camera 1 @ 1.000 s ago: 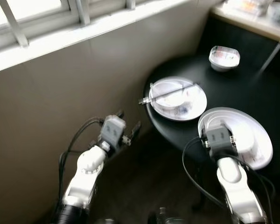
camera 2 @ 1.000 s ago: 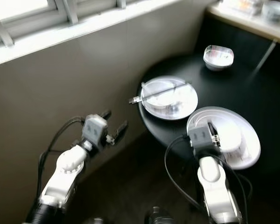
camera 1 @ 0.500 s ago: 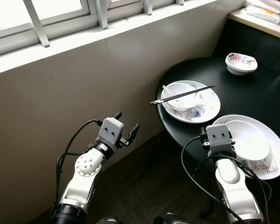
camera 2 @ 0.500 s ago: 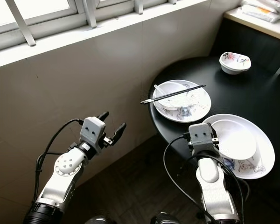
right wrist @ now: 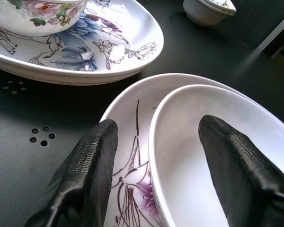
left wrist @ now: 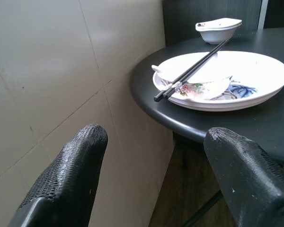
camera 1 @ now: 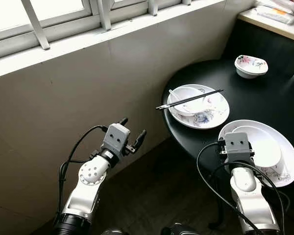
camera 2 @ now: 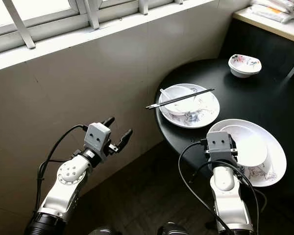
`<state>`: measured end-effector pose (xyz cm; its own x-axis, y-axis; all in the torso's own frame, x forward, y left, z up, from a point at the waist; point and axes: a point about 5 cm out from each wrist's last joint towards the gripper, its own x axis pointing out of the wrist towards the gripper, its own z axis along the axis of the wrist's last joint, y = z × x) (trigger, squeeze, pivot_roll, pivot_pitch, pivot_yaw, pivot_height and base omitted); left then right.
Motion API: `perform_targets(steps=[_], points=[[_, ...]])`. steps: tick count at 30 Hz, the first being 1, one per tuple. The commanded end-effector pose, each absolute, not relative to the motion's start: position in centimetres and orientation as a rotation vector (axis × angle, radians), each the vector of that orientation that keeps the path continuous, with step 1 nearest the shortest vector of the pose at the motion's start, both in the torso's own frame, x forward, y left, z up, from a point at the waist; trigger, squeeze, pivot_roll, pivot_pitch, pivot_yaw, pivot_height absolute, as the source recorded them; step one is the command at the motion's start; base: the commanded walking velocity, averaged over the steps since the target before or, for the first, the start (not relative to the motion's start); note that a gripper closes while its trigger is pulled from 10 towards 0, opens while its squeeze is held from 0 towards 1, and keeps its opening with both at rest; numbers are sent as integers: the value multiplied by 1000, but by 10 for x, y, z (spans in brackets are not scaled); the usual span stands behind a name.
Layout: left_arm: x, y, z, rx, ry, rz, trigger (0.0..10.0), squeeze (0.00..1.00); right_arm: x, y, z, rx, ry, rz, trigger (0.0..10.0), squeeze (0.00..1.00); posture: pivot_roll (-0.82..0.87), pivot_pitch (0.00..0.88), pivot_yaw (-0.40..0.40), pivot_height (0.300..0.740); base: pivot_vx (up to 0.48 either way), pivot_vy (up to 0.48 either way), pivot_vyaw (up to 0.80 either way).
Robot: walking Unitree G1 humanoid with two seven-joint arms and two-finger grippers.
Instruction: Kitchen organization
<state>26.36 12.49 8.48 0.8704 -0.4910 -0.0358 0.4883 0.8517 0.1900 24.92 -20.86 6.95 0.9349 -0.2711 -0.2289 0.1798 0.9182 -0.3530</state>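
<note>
Both grippers are seen held out in front of the robot. At the lower left of the left eye view, the left gripper (camera 1: 132, 132) is held in the air beside the pale tiled wall (camera 1: 78, 93), and its two black fingers (left wrist: 66, 175) are spread wide with nothing between them. At the lower right, the right gripper (right wrist: 156, 165) is placed at the near edge of the round black table (camera 1: 264, 93). Its fingers are spread apart too, and nothing is squeezed by them. One finger is seen over the big white flowered plate (right wrist: 128, 123), and the rim of the plain white oval dish (right wrist: 213, 142) that lies on that plate is found between the two fingers.

At the left edge of the table, a second white plate with blue flowers (camera 1: 215, 113) is seen, and a white flowered bowl (camera 1: 186, 98) is set on it. A white spoon (camera 1: 175, 94) is leaned in the bowl. A pair of black chopsticks (camera 1: 188, 99) is laid across the top of the bowl, with the ends sticking out past the table edge.

At the upper right, a small white flowered bowl (camera 1: 251, 65) is set alone, well apart from the plates. A white window frame (camera 1: 98, 19) is seen along the top, and a dark wooden floor (camera 1: 157, 196) at the bottom.
</note>
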Motion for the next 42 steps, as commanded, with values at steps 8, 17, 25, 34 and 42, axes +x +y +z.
perform_targets(steps=[8, 17, 25, 34, 42], points=[[264, 123, 84, 206, -6, -530, 10000, 0, 250, -211, 64, -239, 344, -245, 10000, 0, 50, 0, -13, 740, 0, 0, 0], [264, 123, 83, 209, -6, -530, 10000, 0, 248, -213, 55, -128, 423, -271, 0, 0, 52, 0, -15, 740, 0, 0, 0], [264, 123, 83, 211, -5, -531, 10000, 0, 248, -214, 55, -117, 422, -277, 0, 0, 50, 0, -13, 740, 0, 0, 0], [264, 123, 82, 208, -2, -528, 10000, 0, 248, -215, 59, -136, 383, -287, 0, 0, 52, 0, -14, 740, 0, 0, 0], [265, 123, 83, 205, -2, -525, 10000, 0, 259, -203, 103, -303, 64, -225, 0, 0, 51, 0, -14, 740, 0, 0, 0]])
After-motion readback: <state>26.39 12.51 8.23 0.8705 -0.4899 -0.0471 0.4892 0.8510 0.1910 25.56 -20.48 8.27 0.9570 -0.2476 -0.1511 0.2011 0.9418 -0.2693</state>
